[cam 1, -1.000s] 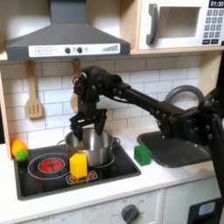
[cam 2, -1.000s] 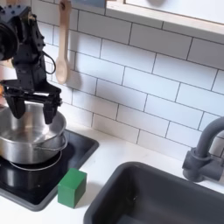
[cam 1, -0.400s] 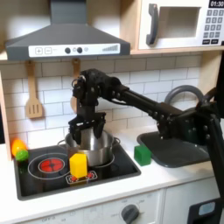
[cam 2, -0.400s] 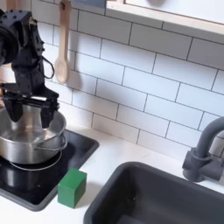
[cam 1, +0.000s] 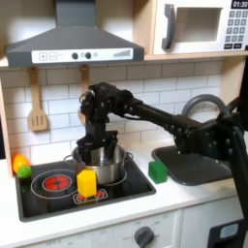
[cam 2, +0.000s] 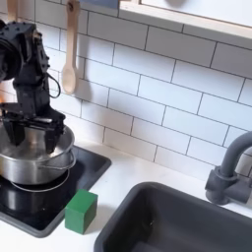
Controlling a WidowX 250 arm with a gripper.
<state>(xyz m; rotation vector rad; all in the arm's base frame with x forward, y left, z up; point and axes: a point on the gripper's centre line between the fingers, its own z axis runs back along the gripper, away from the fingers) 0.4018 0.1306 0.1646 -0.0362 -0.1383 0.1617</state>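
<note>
We see the black pincer (cam 2: 32, 134) low over the round silver metal pot (cam 2: 35, 161), its two fingers spread apart, holding nothing and reaching down into the pot. The pot sits on the black stovetop (cam 1: 39, 194), behind the yellow block (cam 1: 87, 183) in the first exterior view, with the green cube (cam 2: 81, 211) on the counter beside the stovetop. We judge the step a reach down into the pot.
</note>
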